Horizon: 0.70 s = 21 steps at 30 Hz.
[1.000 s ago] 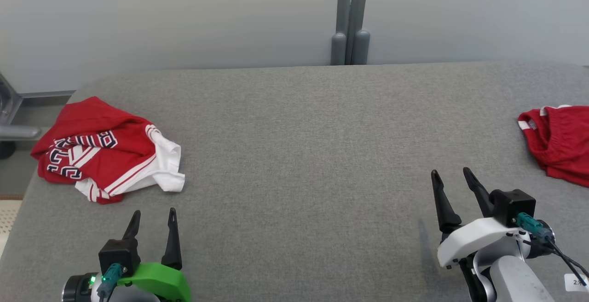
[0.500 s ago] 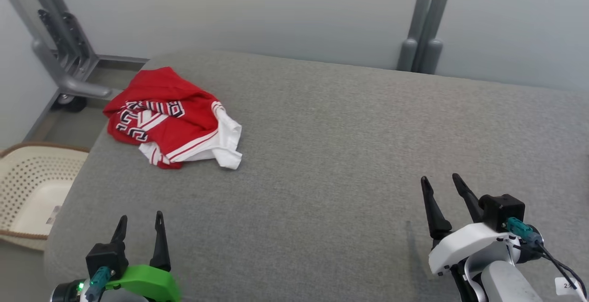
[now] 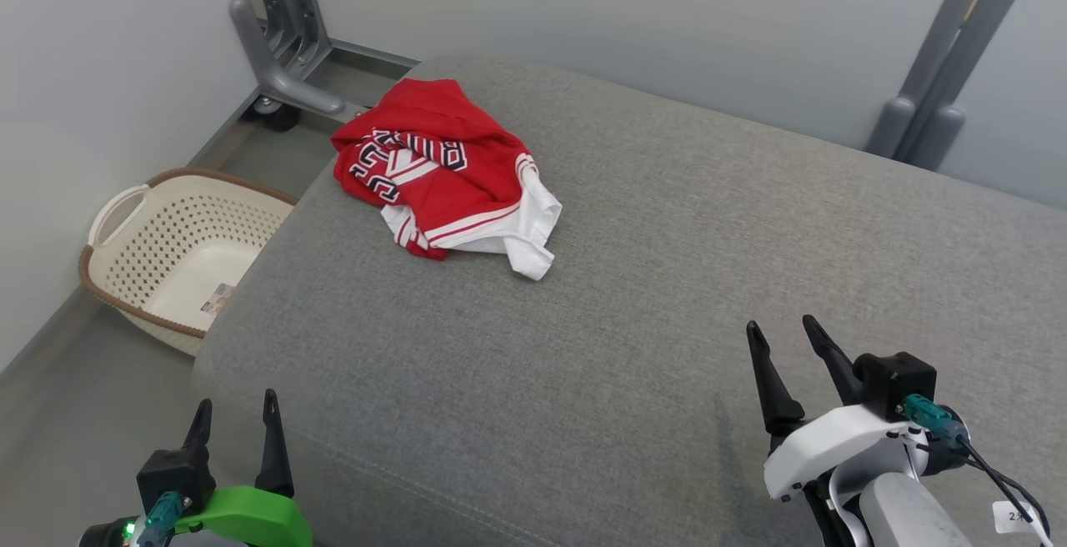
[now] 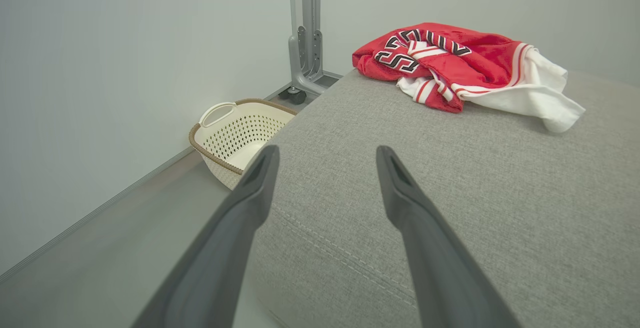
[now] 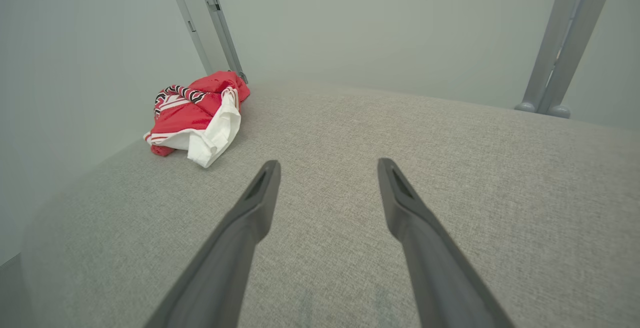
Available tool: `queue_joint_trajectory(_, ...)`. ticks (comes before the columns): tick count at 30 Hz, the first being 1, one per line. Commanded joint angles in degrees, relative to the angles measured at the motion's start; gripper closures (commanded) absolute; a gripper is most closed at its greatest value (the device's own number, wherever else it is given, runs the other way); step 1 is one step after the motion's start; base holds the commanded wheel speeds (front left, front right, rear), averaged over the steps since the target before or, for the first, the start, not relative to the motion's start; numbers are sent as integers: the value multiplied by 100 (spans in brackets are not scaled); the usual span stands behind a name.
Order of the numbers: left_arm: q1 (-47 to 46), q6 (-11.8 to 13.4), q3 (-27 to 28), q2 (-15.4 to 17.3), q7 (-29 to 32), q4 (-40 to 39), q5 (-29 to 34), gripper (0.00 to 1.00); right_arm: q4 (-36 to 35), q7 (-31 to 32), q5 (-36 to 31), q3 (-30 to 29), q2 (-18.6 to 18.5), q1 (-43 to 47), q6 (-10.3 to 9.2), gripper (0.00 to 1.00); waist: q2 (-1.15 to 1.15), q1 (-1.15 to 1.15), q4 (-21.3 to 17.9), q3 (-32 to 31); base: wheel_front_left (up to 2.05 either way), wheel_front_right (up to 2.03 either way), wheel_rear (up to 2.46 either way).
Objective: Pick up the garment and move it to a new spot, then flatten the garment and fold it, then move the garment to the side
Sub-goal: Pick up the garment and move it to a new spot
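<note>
A crumpled red and white garment (image 3: 446, 172) with dark lettering lies at the far left corner of the grey cushioned surface (image 3: 667, 297). It also lies ahead in the left wrist view as the garment (image 4: 465, 65) and far left in the right wrist view as the garment (image 5: 197, 113). My left gripper (image 3: 235, 410) hangs open at the surface's near left corner, well short of the garment. My right gripper (image 3: 781, 330) stands open over the near right of the surface, nothing between its fingers.
A cream perforated laundry basket (image 3: 171, 247) sits on the floor left of the surface, also seen as the basket (image 4: 237, 133). A grey wheeled metal frame (image 3: 279, 47) stands behind it. Another grey post (image 3: 938, 72) rises at the back right against the pale wall.
The head camera has turned left, so the whole picture shifted right. The basket and floor came into view and a second red garment at the right left it. Both grippers stayed open.
</note>
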Motion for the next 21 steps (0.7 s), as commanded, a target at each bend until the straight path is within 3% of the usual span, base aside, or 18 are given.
queue_joint_trajectory(1, 7, -20, 24, 12, 8, -33, 60, 0, -8, -25, -1, 11, 3, -52, -6, 0, 0, 0, 274, 103, 0, 0, 0)
queue_joint_trajectory(21, -64, 81, 34, 11, 8, -24, -148, 0, 99, -25, 84, 72, -119, -51, -6, 0, 0, 0, 305, 189, 0, 0, 0)
